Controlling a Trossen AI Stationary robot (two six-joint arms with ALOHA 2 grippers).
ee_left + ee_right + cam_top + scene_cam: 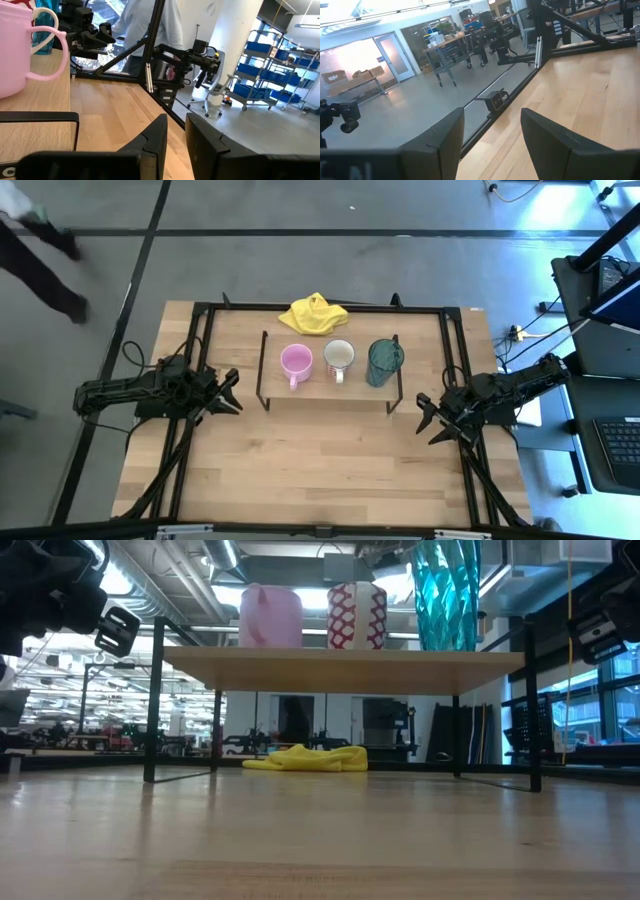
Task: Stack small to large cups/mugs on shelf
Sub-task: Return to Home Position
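The left gripper (229, 390) is held parted and empty at the left of the table (300, 470), the right gripper (430, 418) likewise at its right, both clear of the shelf (312, 388). On it are ranged, left to right, the pink mug (295, 360), white mug (340, 356) and teal cup (384, 358). The mugs are judged rigid and breakable, best pinched across the rim wall; the cup lighter, slicker.

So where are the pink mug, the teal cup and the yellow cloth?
pink mug (296, 360), high view, inside its mouth.
teal cup (385, 357), high view, inside its mouth.
yellow cloth (313, 315), high view, its crumpled middle.
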